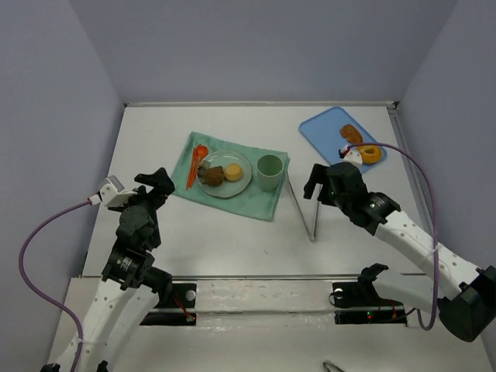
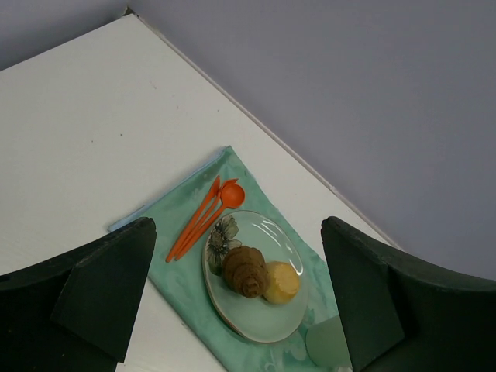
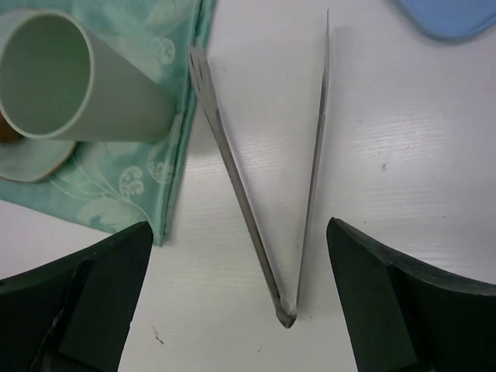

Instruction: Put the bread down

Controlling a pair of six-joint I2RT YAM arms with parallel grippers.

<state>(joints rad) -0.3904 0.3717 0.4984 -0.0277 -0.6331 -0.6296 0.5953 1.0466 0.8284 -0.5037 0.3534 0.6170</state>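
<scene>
A glass plate (image 1: 239, 186) on a green placemat (image 1: 256, 203) holds a brown croissant (image 1: 211, 175) and a yellow bun (image 1: 233, 172). More bread lies on a blue tray (image 1: 320, 129) at the back right: a brown pastry (image 1: 352, 133) and a ring doughnut (image 1: 370, 153). Metal tongs (image 1: 301, 203) lie open on the table right of the placemat. My left gripper (image 1: 157, 182) is open and empty, left of the placemat; its view shows the croissant (image 2: 246, 270) and bun (image 2: 282, 282). My right gripper (image 1: 316, 184) is open and empty, above the tongs (image 3: 256, 217).
An orange spoon and fork (image 1: 194, 166) lie left of the plate. A green cup (image 1: 269, 171) stands right of it, also in the right wrist view (image 3: 70, 85). Grey walls enclose the table on three sides.
</scene>
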